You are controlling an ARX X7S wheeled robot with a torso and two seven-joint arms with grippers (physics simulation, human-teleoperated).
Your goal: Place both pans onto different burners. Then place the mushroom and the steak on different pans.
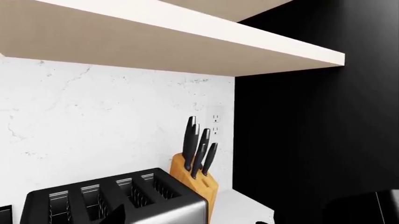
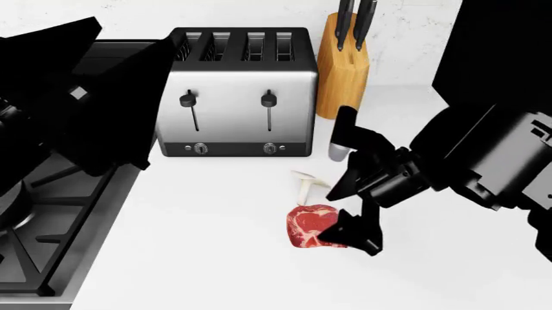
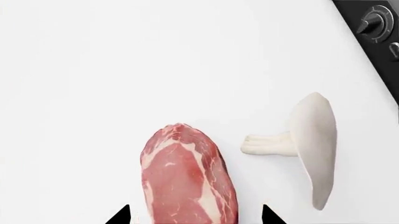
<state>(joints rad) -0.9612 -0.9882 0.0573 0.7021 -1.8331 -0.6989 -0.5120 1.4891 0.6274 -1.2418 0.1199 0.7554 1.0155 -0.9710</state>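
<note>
Right gripper (image 2: 350, 210): jaws spread wide, holding nothing, poised over the steak (image 2: 312, 226) at lower centre of the head view. In the right wrist view both fingertips (image 3: 118, 217) show at the bottom edge, one on either side of the steak (image 3: 187, 179); contact cannot be told. Mushroom (image 2: 306, 184) lies on its side on the white worktop (image 2: 216, 258), just beside the steak, toward the toaster (image 2: 237, 93). Knife block (image 2: 343, 71) stands beside the toaster at upper centre. Stove grate (image 2: 43, 226) at lower left. Left gripper: visible at the left of the head view; jaws open. Pans not identifiable.
</note>
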